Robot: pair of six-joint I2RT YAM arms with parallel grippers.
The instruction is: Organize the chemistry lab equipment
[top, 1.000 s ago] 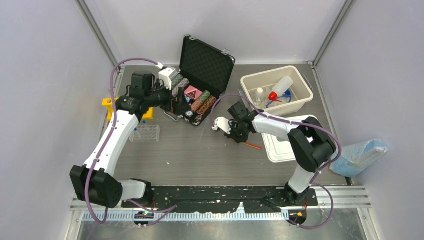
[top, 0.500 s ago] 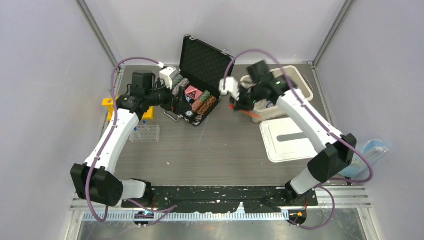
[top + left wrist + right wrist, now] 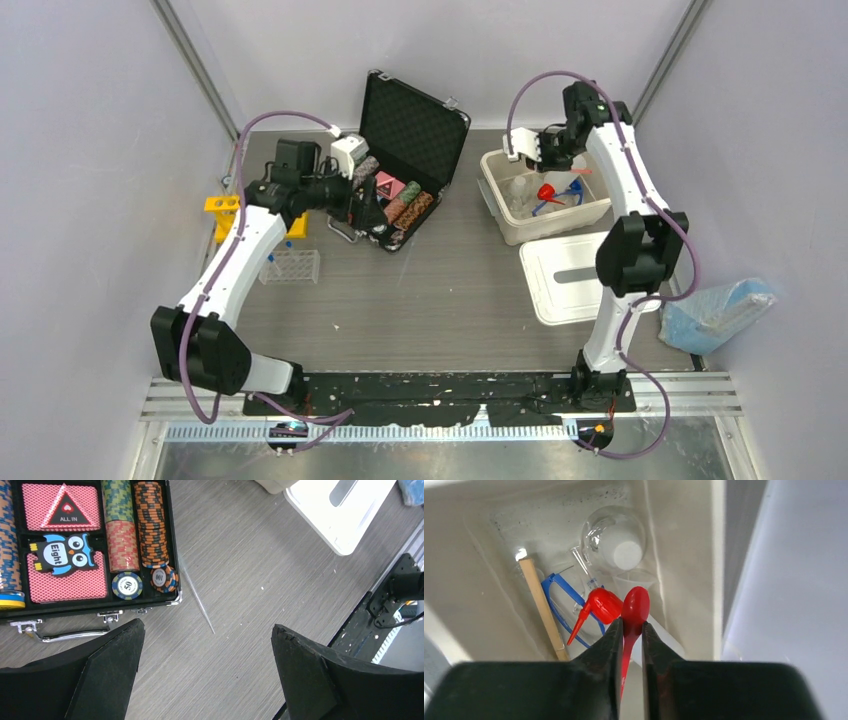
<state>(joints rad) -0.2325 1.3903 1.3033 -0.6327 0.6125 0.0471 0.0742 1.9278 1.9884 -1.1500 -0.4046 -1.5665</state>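
Right claw [image 3: 630, 625]: clenched on a slim red plastic spoon [image 3: 635, 604], arm reaching high over the off-white plastic bin [image 3: 684, 555]. Bin holds the red-capped squeeze bottle [image 3: 600, 605] and the wooden clamp [image 3: 541, 605].
Left claw [image 3: 205, 675]: released, hovering above the grey woodgrain bench [image 3: 260, 570] beside the poker chip case [image 3: 174, 540]. Cards read "ALL IN" and "Eight".

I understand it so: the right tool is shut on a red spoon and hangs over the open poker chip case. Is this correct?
Not quite. The right tool is shut on the red spoon, but it hangs over the beige bin, not over the poker chip case. The right wrist view shows the inside of the bin below the spoon, and the top view agrees.
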